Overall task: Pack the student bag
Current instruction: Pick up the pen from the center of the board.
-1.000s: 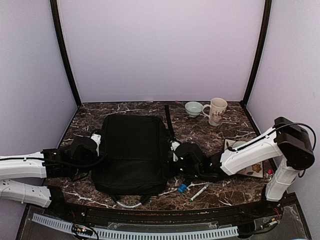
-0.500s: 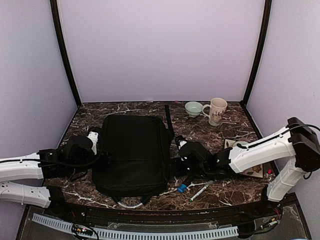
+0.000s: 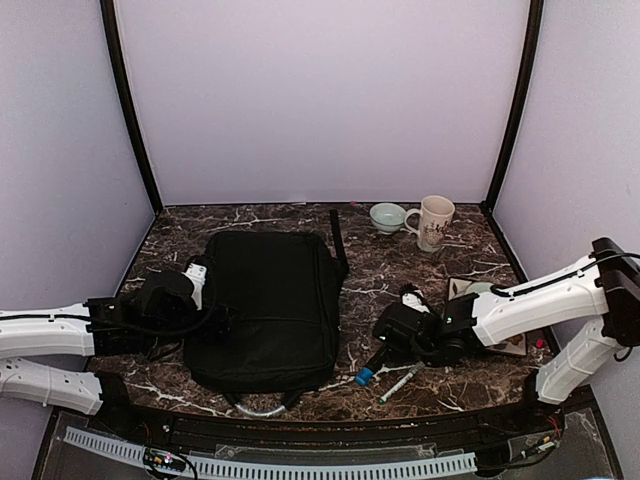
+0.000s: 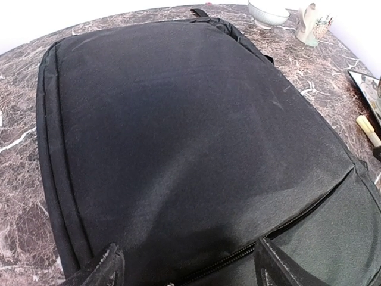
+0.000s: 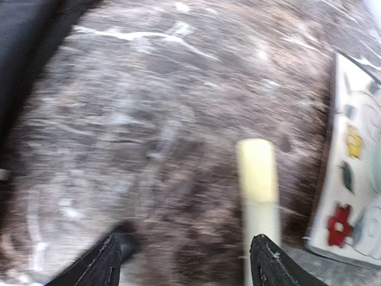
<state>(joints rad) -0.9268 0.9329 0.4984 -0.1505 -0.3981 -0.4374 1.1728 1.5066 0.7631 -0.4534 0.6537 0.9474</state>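
At the left, the left claw (image 4: 187, 265) sits low at the near-left edge of the student bag (image 3: 270, 305), its two fingers spread wide with nothing between them, a zipper line (image 4: 280, 229) of the bag's fabric running just beneath them. It looks placed there to work the bag's edge or that zip, so that the bag can take things in. The bag lies flat on the dark marbled surface (image 3: 400, 260), left of the middle, with its strap (image 3: 338, 240) trailing toward the back. To its right, the right claw (image 3: 385, 350) hangs over bare surface, apart from the bag, its fingers also well spread and holding nothing. Its wrist view is blurred, but shows a pale yellow stick (image 5: 258, 173) lying just ahead of it. A blue-capped item (image 3: 364, 377) and a marker (image 3: 400, 382) lie near it on the front edge, so it seems placed to pick up one of these loose items for packing. Further right is a patterned tray (image 3: 510, 340), and at the back stand a bowl (image 3: 387, 216) and a mug (image 3: 434, 221). A second ago both claws pressed against the bag's two sides. Since then both have opened, the right arm has pulled away to the right, and the bag stays about where it was.
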